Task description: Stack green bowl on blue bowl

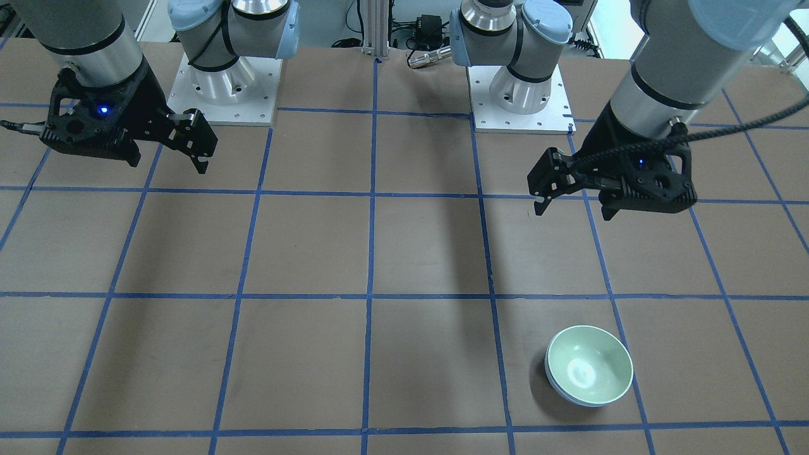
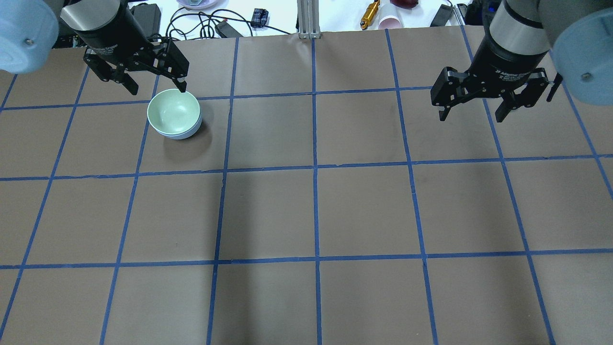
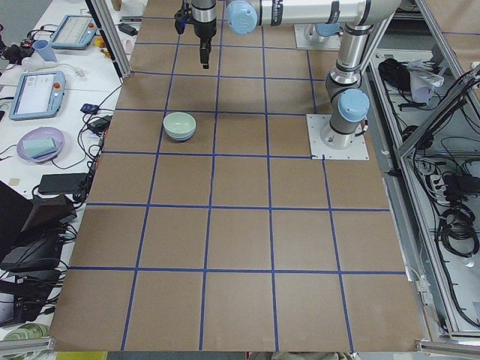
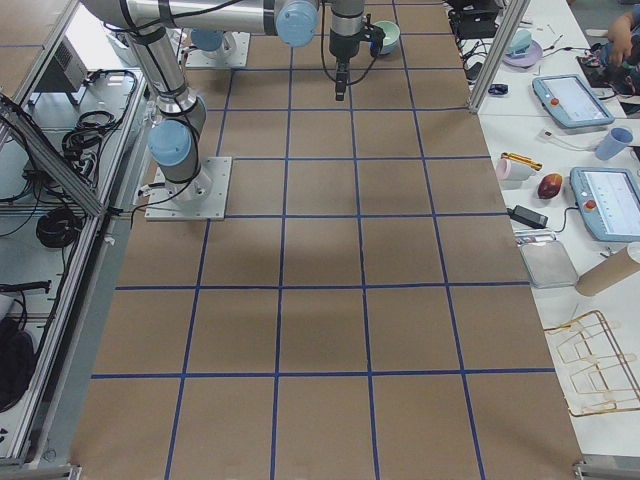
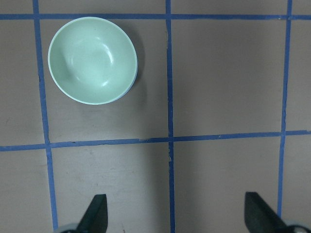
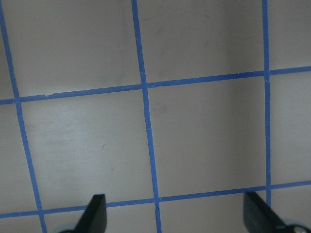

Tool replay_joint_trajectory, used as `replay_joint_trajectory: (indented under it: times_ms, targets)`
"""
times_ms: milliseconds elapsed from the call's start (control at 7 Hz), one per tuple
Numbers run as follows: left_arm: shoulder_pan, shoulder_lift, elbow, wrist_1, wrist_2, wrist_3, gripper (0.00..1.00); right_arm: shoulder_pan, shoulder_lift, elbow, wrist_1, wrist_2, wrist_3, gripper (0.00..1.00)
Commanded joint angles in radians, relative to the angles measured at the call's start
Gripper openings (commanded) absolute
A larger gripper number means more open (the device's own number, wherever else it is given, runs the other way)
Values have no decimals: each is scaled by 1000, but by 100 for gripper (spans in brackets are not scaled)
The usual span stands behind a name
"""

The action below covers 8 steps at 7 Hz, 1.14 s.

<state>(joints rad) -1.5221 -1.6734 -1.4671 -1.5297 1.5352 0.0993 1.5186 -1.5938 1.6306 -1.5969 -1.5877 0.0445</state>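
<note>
A pale green bowl [image 2: 173, 113] sits nested inside a light blue bowl [image 2: 186, 133]; only a sliver of blue shows under its rim. The stack rests on the brown table [image 2: 364, 211], on the robot's left side, toward the far edge. The left claw [image 2: 157, 88] hangs above the table, nearer the robot than the bowls, fingers spread wide, holding nothing. The right claw [image 2: 471, 117] hovers well apart, also wide and empty.

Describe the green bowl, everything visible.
The green bowl is small, round, pale mint and glossy like plastic, with a thin lighter rim. It sits upright and empty, nested inside the blue bowl, whose edge shows beneath it. The stack rests on the brown table on the robot's left side. Nothing else touches it.
</note>
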Motion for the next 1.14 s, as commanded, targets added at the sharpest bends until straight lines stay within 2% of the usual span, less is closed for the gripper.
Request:
replay_joint_trajectory:
  times_ms: [0, 286, 571, 1000]
  targets:
    - [-29, 79, -13, -44, 13, -30, 100, 0, 0, 0, 0, 0, 0, 100]
    - [-26, 125, -16, -102, 16, -18, 100, 0, 0, 0, 0, 0, 0, 100]
    - [-26, 141, -18, -104, 17, -9, 100, 0, 0, 0, 0, 0, 0, 100]
    - [-26, 136, -78, -81, 14, -10, 100, 0, 0, 0, 0, 0, 0, 100]
